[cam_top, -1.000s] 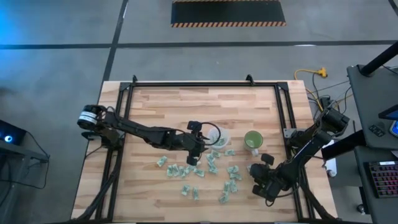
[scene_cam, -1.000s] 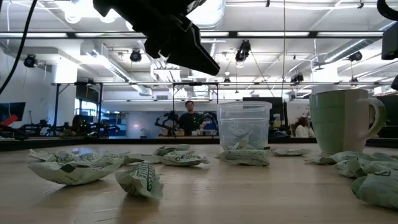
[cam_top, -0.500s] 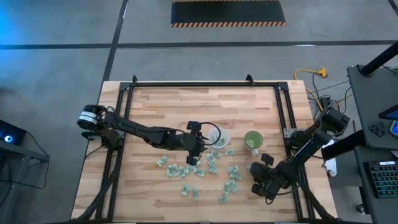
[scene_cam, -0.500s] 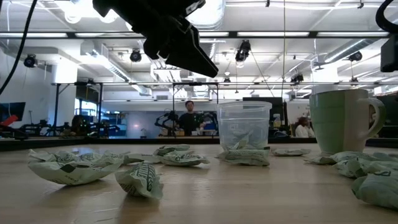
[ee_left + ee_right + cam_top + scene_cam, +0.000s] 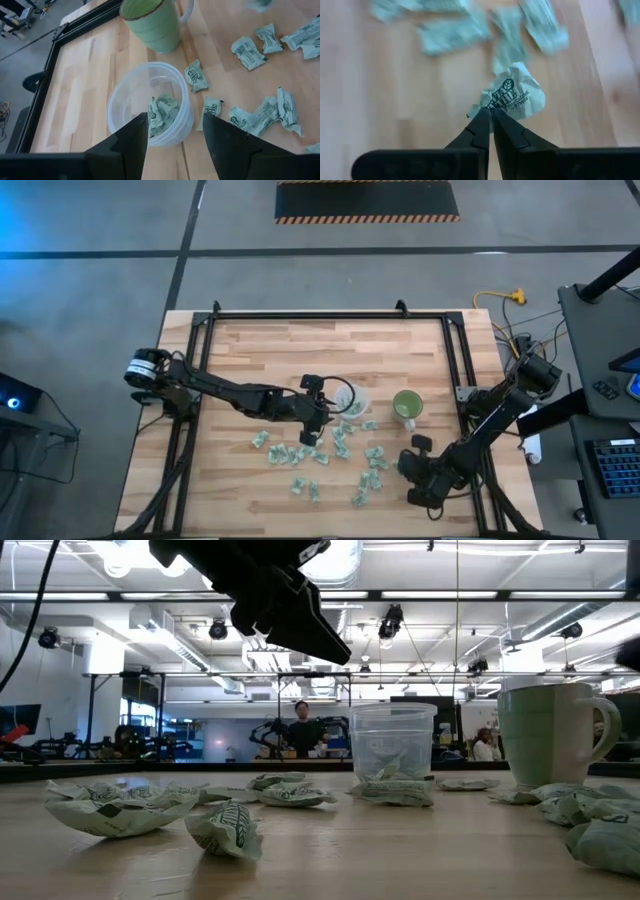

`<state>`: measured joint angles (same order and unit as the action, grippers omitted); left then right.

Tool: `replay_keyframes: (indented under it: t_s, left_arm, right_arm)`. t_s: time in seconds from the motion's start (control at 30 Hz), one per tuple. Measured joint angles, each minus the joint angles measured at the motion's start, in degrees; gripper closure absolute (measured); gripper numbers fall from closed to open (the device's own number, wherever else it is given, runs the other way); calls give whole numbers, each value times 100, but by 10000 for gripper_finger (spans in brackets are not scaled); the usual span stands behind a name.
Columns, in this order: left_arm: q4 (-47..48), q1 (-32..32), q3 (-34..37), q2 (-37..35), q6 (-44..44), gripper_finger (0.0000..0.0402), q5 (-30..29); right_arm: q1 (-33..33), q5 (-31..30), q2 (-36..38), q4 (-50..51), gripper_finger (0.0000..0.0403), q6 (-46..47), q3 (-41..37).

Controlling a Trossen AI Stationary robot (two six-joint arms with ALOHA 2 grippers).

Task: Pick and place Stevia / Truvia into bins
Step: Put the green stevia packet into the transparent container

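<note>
Several pale green Stevia sachets (image 5: 330,455) lie scattered on the wooden table near the bins: a clear cup (image 5: 352,402) with a few sachets inside (image 5: 161,111), and a green mug (image 5: 407,406) to its right. My left gripper (image 5: 172,135) hangs open just above and to the left of the clear cup (image 5: 149,102), with nothing between its fingers. My right gripper (image 5: 488,114), near the table's front right (image 5: 408,467), is shut on one crumpled sachet (image 5: 515,97). My right gripper pinches the sachet between its two fingertips (image 5: 476,129) at the sachet's near edge (image 5: 494,106). The fingers slant steeply down onto it. Most of the sachet sticks out beyond the tips. It looks raised off the blurred table beneath.
A black frame rail (image 5: 470,380) borders the table. The far half of the wooden top (image 5: 320,345) is bare. More sachets lie right of the mug in the low view (image 5: 590,815). A person (image 5: 302,730) stands far back in the room.
My right gripper has turned about its pointing line and shifted slightly toward the sachets at the table's front. In the low view its dark shape at the right edge is still in sight, now blurred. My left arm has kept still.
</note>
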<state>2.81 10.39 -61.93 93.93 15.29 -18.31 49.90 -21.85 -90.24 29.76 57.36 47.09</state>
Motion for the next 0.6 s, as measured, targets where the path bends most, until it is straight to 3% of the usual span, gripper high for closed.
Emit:
replay_keyframes:
  t_s: [0.17, 0.37, 0.6]
  left_arm:
    - [516, 23, 0, -20, -27, 228, -18]
    - [1595, 46, -7, -190, -892, 228, -58]
    - [2529, 207, 36, -376, -1966, 228, 106]
  right_arm:
    - [-74, -1162, 0, -16, 394, -1640, 545]
    - [-387, -2761, 2, -22, 394, -3470, 1055]
    - [-1341, -3061, 2, -39, 394, -4483, 1154]
